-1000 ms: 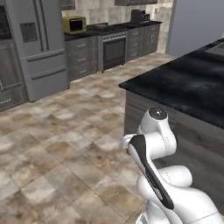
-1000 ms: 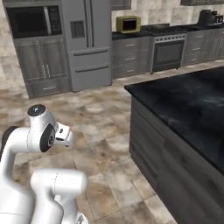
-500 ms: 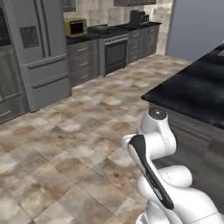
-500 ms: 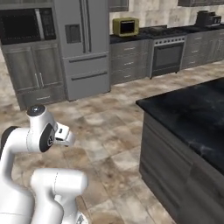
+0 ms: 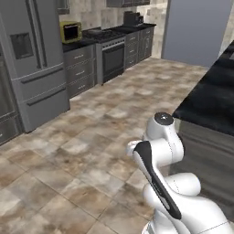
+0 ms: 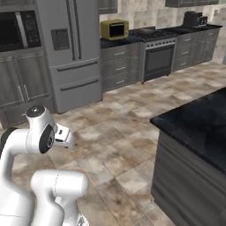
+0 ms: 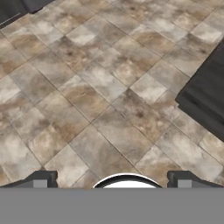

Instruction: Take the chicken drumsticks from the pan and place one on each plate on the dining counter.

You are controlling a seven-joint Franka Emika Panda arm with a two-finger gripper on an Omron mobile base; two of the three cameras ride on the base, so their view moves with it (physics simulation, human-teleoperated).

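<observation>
- dining counter (image 6: 198,123): a glossy black marble slab with faint pale veins, on a grey wood-panelled base; it sits at the right of the right base view, with its near corner pointing toward the middle of the floor.
- in the left base view the same dining counter (image 5: 208,103) runs along the right edge, just beyond the arm's white elbow.
- its dark corner (image 7: 205,94) also cuts into the right side of the hand view, above the brown and beige floor tiles (image 7: 100,92).
- gripper (image 7: 112,180): the two dark fingertips stand wide apart at the bottom of the hand view, one near the left and one near the right, with nothing between them but floor (the claw is spread and holds nothing).
- the arm is folded up close over the base, with the hand looking down at the tiles.
- far wall, in the right base view: a steel fridge (image 6: 70,48) with a built-in oven cabinet to its left, then grey drawers, a yellow microwave (image 6: 114,29) on a dark worktop, and a stove (image 6: 159,55) with a black oven door.
- a dark toaster-like appliance (image 6: 193,18) stands on the worktop farther right, too small to make out clearly.
- in the left base view a plain grey-blue wall panel (image 5: 196,29) rises at the upper right, behind the counter's end.
</observation>
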